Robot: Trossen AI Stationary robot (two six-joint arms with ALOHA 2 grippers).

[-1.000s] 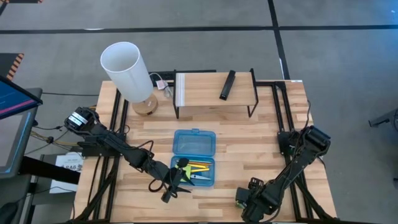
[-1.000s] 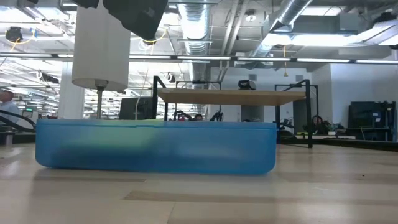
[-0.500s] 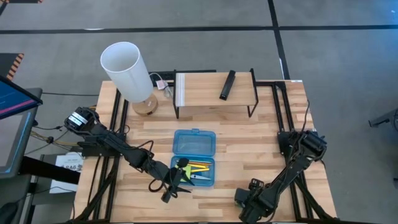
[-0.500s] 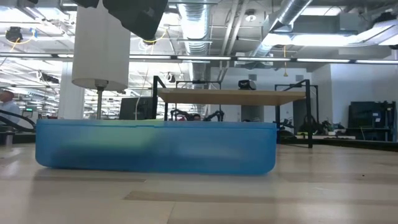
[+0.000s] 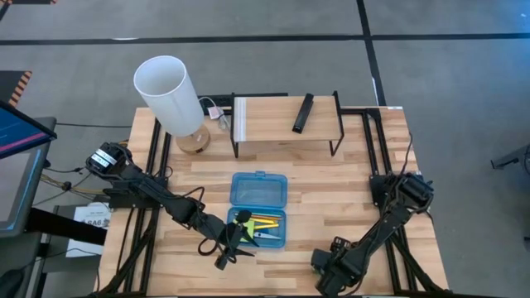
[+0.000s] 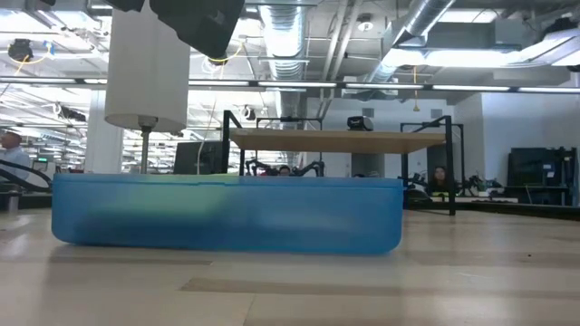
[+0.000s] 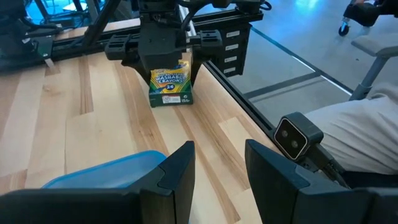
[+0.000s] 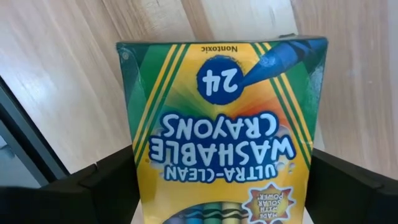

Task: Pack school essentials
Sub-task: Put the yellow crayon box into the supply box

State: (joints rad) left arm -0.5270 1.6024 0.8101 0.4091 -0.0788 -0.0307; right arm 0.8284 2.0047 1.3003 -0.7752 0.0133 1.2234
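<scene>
while the right gripper (image 7: 168,53) stands at the table's near edge, fingers wide astride the flat-lying crayon box (image 8: 221,130) ready to lift it, the left gripper (image 5: 234,242) waits part-open, empty, beside the blue case (image 5: 258,209).

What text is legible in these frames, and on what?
"Nontoxic", "24", "ULTRA-CLEAN WASHABLE CRAYONS": crayon box, seen upside down between the right claw's fingers.
"WASHABLE CRAYONS 24": same box in the left wrist view.
Small starburst print on the box: too cropped to read.
White label left of the table: too small.
</scene>
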